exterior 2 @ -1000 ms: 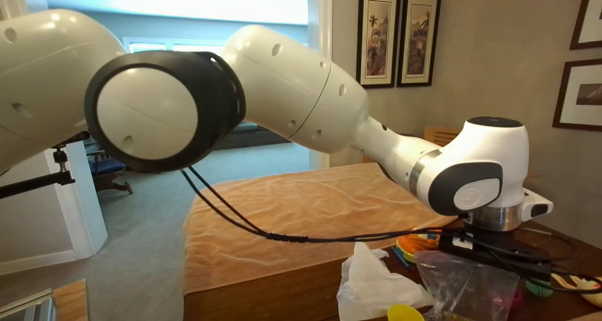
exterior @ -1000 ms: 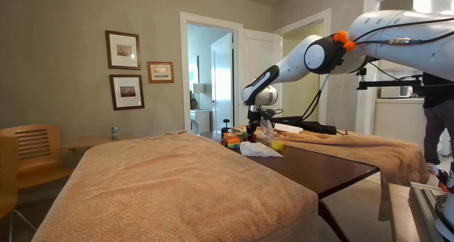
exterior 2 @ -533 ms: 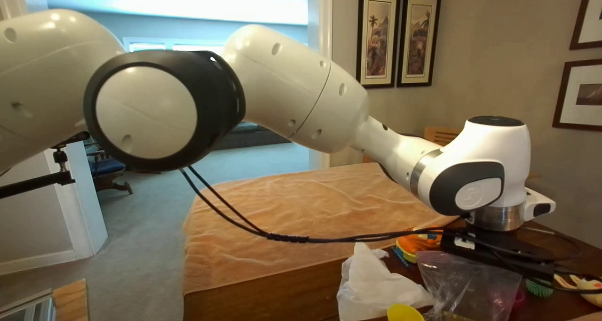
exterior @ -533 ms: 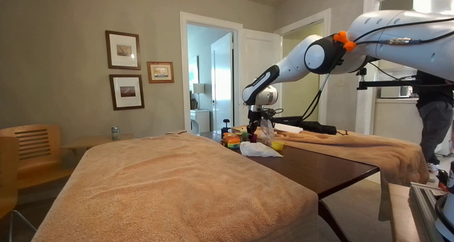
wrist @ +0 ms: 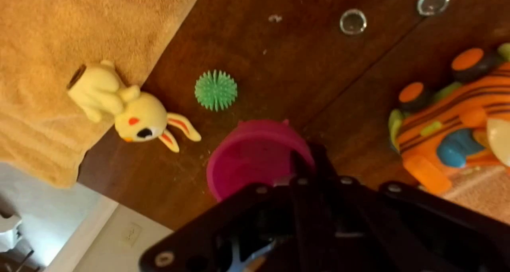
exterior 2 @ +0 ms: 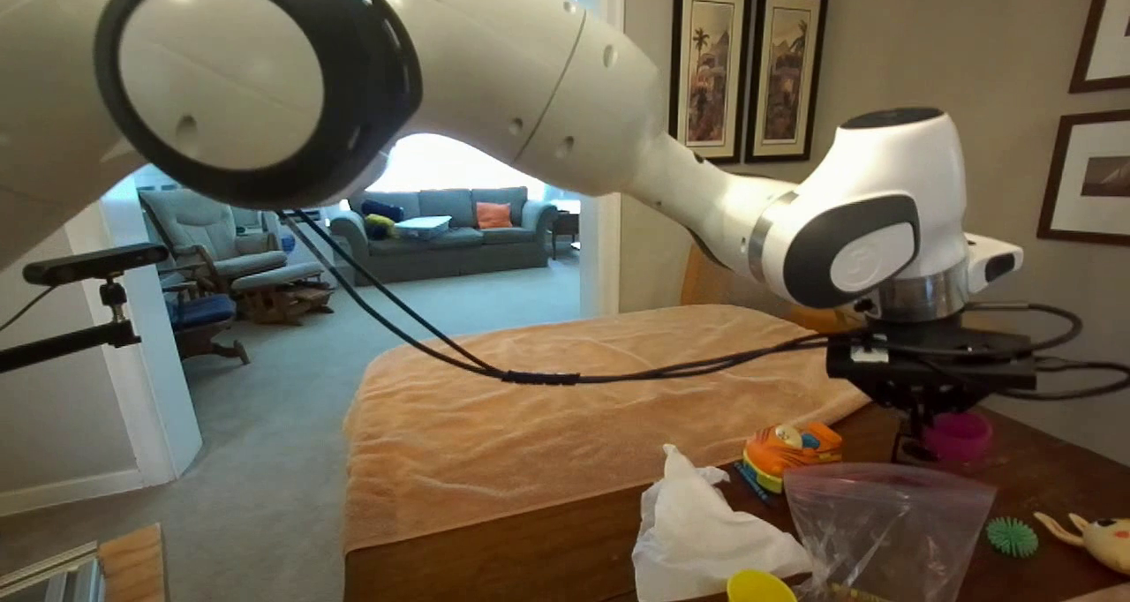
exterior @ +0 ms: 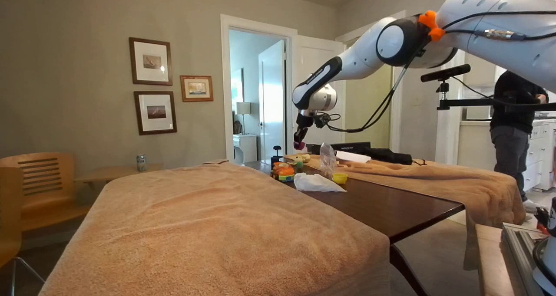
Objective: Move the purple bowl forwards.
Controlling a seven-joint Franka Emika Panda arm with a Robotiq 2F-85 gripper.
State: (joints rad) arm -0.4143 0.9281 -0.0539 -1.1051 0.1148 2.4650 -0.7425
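Over the dark wooden table (wrist: 303,72) the gripper (wrist: 307,159) pinches the purple bowl (wrist: 255,160) aloft by its rim, a spiky green ball (wrist: 216,90) at its eleven o'clock in the wrist view: lift done, I'd judge, set-down forwards remaining.

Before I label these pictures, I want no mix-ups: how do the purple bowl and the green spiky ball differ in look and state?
The purple bowl is held above the table by the gripper; the green spiky ball rests on the table. The purple bowl is hollow with a smooth rim; the green spiky ball is covered in short spikes. Both look round and single-coloured.
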